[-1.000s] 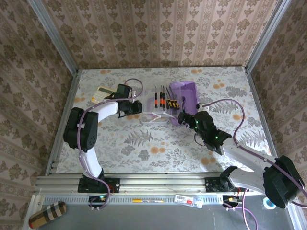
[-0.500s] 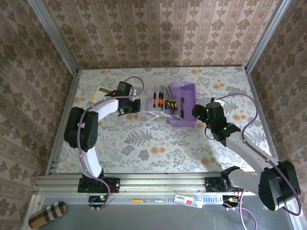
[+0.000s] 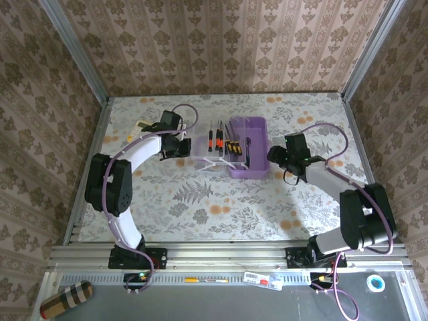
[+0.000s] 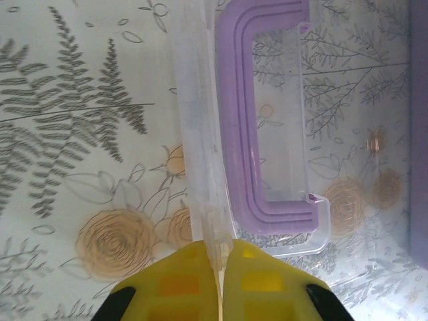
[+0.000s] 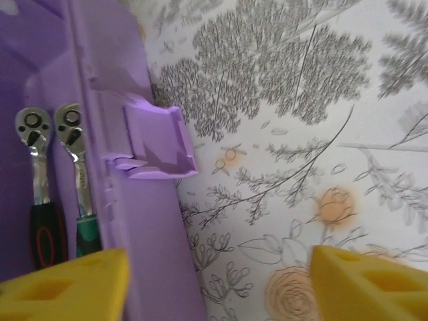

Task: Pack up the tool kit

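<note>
We judge this the lid-closing step. The left fingers (image 4: 177, 291) pinch the clear lid (image 4: 197, 134) beside its purple handle (image 4: 267, 214). The purple case (image 3: 249, 160) sits mid-surface, toward the far edge. The right fingers (image 5: 63, 281), spread, straddle its latch (image 5: 150, 144) wall. Next the lid should swing over while the case is steadied.

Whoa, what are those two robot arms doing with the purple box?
They are packing a small tool kit. The left end effector is pinched shut on the edge of the clear lid, which is swung open beside the purple case. The right end effector is open, with the case's right wall and its latch between the fingers. Two wrenches lie inside the case, and small screwdrivers sit in a row at its left side.
</note>
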`<state>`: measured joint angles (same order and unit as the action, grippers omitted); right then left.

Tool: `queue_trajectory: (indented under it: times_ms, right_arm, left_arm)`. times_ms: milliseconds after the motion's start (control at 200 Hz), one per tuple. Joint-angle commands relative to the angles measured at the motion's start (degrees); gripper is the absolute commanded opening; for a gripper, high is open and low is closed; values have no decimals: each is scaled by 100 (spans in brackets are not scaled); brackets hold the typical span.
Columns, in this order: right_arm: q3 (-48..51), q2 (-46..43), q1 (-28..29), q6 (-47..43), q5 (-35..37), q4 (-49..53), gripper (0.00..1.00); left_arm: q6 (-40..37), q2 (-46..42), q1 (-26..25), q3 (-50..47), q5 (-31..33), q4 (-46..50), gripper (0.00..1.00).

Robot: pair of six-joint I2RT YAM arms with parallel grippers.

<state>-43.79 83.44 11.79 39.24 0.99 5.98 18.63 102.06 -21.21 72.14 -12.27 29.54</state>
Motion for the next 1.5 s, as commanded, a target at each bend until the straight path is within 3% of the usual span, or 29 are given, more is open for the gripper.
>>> queue_trajectory:
  times_ms: [0,195,675,1035,1495]
  right_arm:
    - [75,151,301,17,-226,-220,61]
    - [395,-11,396,118,-5,-591,58]
    - [450,192,390,171,-507,-973,68]
    - [231,762,420,257,-835,-960,68]
    - [8,1179,874,250,-1081,-1076,67]
  left_arm:
    - [-227,-395,56,137,336,623,0]
    - [-318,-753,54,-138,676,770,0]
    - [-702,-990,56,117,1190,1445,0]
    - [-756,-1114,54,384,1225,1702,0]
    - [-442,-1092,-188,1216,973,2308,0]
